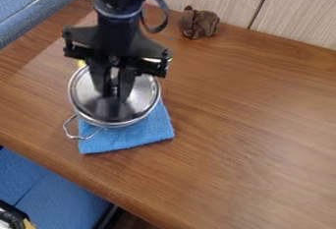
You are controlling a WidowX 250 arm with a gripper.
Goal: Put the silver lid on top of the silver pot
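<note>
My gripper (pixel 115 94) is at the left of the camera view, pointing down at the middle of the round silver lid (pixel 142 98). Its two fingers are close together around the small knob at the lid's centre and look shut on it. The silver pot (pixel 80 137) is directly beneath, with its wire loop handle sticking out at the lower left. The lid lines up closely with the pot's round rim; whether it rests fully on it, I cannot tell. The arm hides the far part of both.
A folded blue cloth (pixel 125 139) lies under the pot on the wooden table (pixel 242 120). The crumpled brown cloth (pixel 199 22) is near the back wall. Something yellow (pixel 81 63) peeks out at the bottom-left corner of the view. The table's front edge runs diagonally below.
</note>
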